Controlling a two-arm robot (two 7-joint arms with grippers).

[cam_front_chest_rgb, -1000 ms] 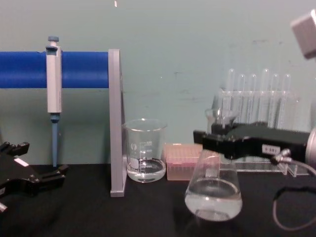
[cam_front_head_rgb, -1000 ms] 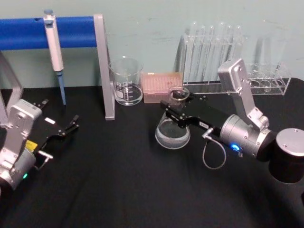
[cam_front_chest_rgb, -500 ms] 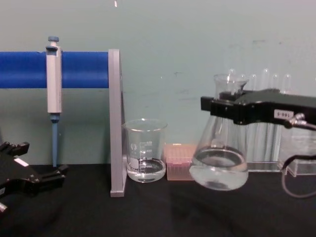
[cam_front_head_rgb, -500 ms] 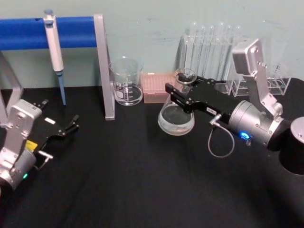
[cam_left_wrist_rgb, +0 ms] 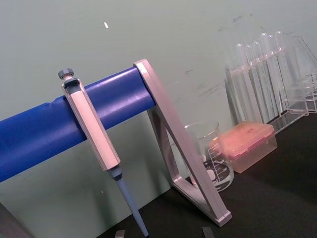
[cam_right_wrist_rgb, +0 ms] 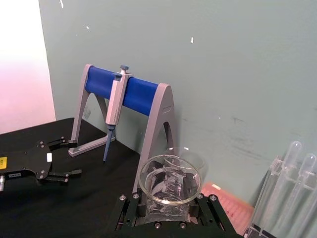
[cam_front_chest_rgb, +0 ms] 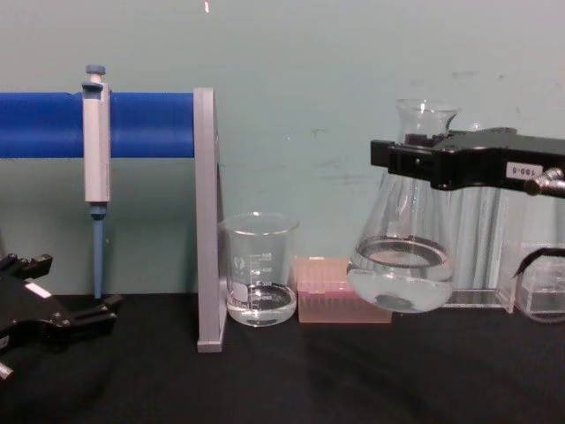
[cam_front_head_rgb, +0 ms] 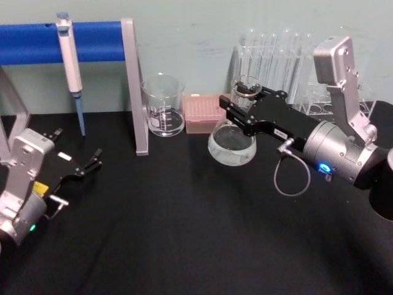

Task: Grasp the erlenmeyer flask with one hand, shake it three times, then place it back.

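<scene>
The erlenmeyer flask (cam_front_head_rgb: 232, 146) is a clear cone with a little liquid in its wide base. It hangs upright above the black table, right of centre, with the liquid pooled in its bottom (cam_front_chest_rgb: 402, 269). My right gripper (cam_front_head_rgb: 244, 106) is shut on the flask's narrow neck just under the flared rim, its black fingers on either side (cam_front_chest_rgb: 415, 161). In the right wrist view the rim (cam_right_wrist_rgb: 170, 186) sits between the finger blocks. My left gripper (cam_front_head_rgb: 80, 146) rests open low at the table's left, holding nothing, and appears again from the side (cam_front_chest_rgb: 79, 284).
A glass beaker (cam_front_head_rgb: 164, 106) and a pink tip box (cam_front_head_rgb: 206, 114) stand at the back centre, just left of the flask. A pipette (cam_front_head_rgb: 70, 58) hangs on the blue-barred stand (cam_front_head_rgb: 134, 86). A test tube rack (cam_front_head_rgb: 288, 61) stands behind the right arm.
The right gripper has raised the flask clear of the table and carried it up and slightly rightward. The liquid has shifted in the base. The left arm has not moved.
</scene>
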